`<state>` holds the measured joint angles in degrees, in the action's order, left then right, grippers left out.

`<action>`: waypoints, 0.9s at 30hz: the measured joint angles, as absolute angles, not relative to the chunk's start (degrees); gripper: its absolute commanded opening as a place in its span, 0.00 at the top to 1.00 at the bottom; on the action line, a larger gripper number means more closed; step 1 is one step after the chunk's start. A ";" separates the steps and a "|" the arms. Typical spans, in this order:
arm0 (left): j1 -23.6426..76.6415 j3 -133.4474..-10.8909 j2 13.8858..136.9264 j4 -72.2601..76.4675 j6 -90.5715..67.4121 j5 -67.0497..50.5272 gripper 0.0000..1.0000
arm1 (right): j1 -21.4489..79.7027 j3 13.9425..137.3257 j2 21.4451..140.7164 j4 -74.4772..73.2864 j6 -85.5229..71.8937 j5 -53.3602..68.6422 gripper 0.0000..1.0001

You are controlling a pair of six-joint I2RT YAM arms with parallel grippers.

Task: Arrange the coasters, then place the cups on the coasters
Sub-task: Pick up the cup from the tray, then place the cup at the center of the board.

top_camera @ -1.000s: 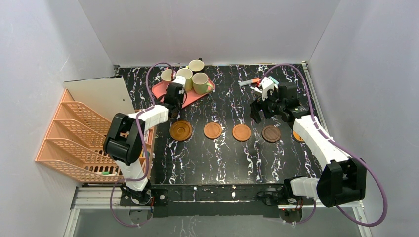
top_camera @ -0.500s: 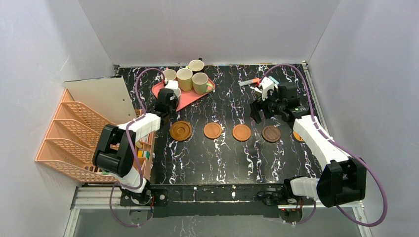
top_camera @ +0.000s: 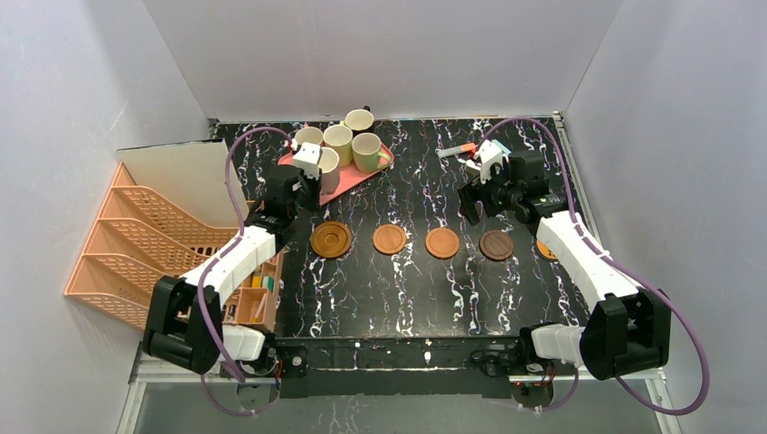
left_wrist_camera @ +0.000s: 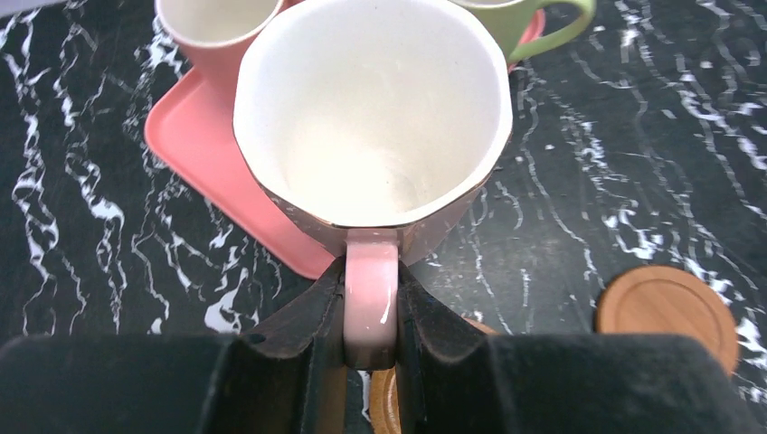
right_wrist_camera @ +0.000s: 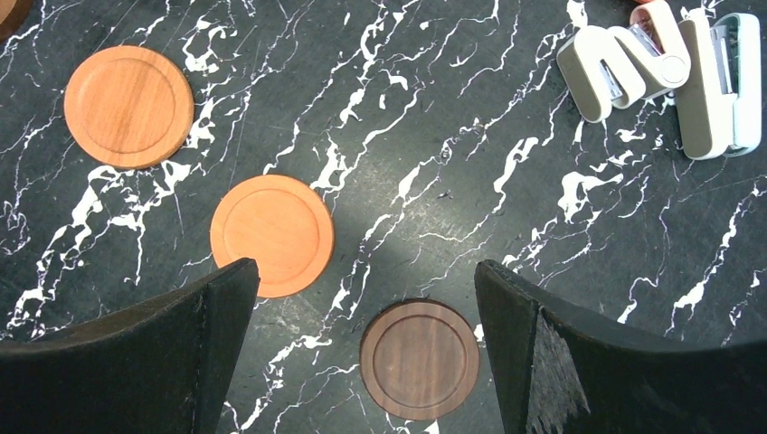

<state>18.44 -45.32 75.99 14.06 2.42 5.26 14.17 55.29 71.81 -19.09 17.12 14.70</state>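
Black marbled table carried five coasters in a row, none yet bearing a cup. Left gripper was clamped on the handle of the pale pink mug at the pink tray, four other mugs clustered behind. Right gripper hovered wide open, empty.

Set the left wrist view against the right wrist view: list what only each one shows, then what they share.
Only the left wrist view: the left gripper shut on the handle of the pale pink mug, the pink tray, and other mugs behind. Only the right wrist view: the open right gripper, a dark brown coaster seen between its fingers, and white plastic tools. Both: the black marbled table and orange coasters.
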 measured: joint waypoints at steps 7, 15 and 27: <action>18.41 -45.67 74.39 12.75 3.42 -6.04 1.00 | 14.17 55.29 70.39 -18.76 17.10 12.47 0.01; 20.53 -51.48 78.41 9.58 5.43 -18.17 1.00 | 14.02 54.89 68.86 -15.90 16.95 6.13 0.01; 32.40 -54.61 89.25 12.47 10.87 -21.47 1.00 | 12.82 54.52 68.84 -14.92 16.71 3.53 0.01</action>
<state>32.40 -54.61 89.25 12.47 10.87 -21.47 12.82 54.52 68.84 -14.92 16.71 3.53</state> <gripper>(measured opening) 0.183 0.985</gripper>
